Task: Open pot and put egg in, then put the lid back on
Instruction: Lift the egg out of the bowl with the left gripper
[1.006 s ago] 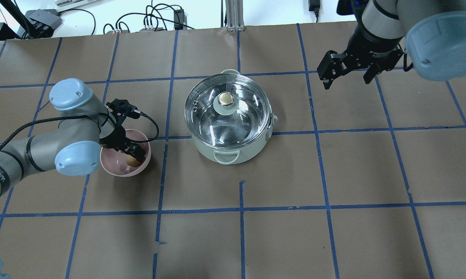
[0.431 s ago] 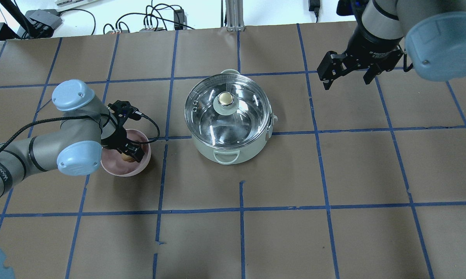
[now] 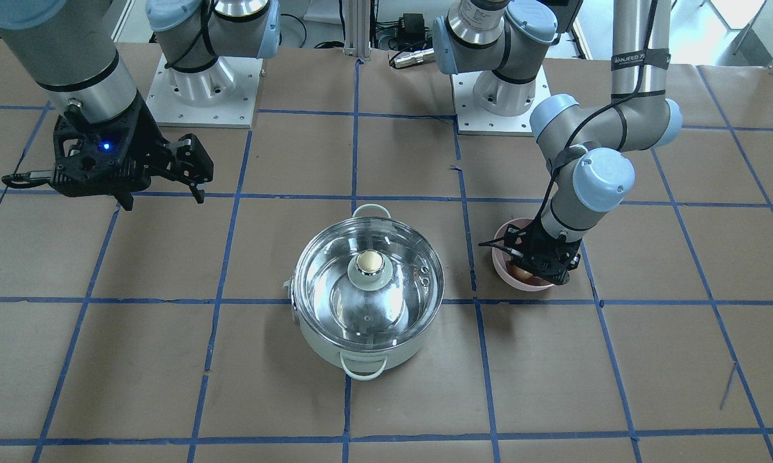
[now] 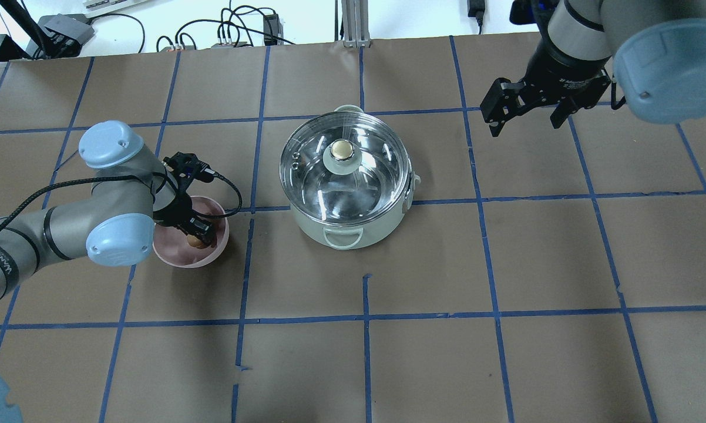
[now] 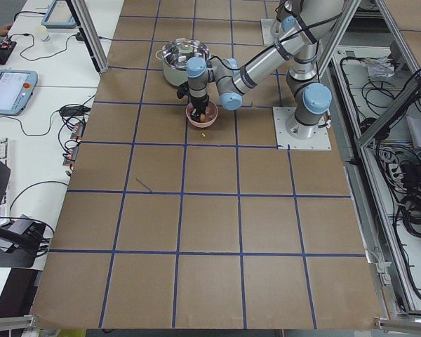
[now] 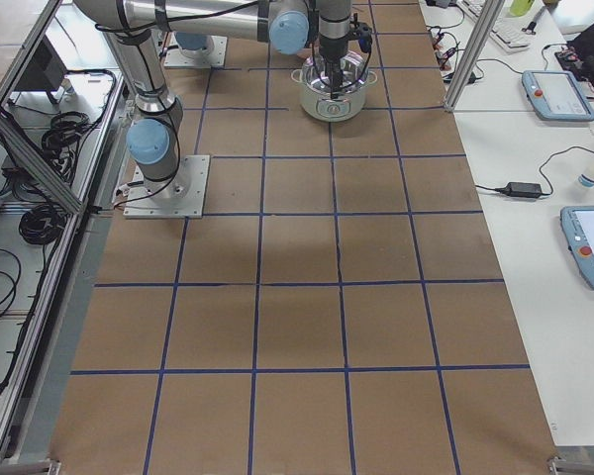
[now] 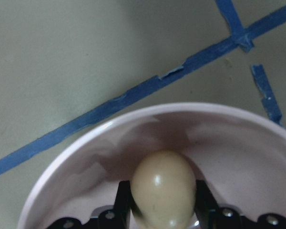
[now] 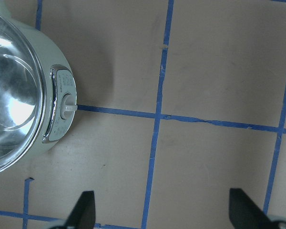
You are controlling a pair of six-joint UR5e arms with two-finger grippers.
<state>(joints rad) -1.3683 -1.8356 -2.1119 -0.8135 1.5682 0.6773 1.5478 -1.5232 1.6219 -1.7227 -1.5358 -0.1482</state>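
Note:
The mint-white pot (image 4: 347, 226) stands mid-table with the glass lid (image 4: 359, 182) on it, cream-gold knob at its centre. It also shows in the front-facing view (image 3: 361, 347). The brown egg (image 7: 163, 188) lies in a pink bowl (image 4: 177, 255) left of the pot. My left gripper (image 4: 197, 235) reaches down into the bowl, and its fingers (image 7: 124, 202) press both sides of the egg. My right gripper (image 4: 524, 123) is open and empty, hovering above the table to the far right of the pot. Its wrist view shows the pot's side (image 8: 57, 119).
The table is brown paper with a blue tape grid (image 4: 365, 317). The left arm's elbow and cable (image 4: 118, 238) hang over the bowl's left side. Cables and power boxes (image 4: 229, 29) lie beyond the far edge. The robot bases (image 3: 200, 83) stand at the near edge.
My left gripper has shifted slightly inside the pink bowl and its fingers have closed in on the egg. The right arm has barely moved. Pot and lid are unchanged.

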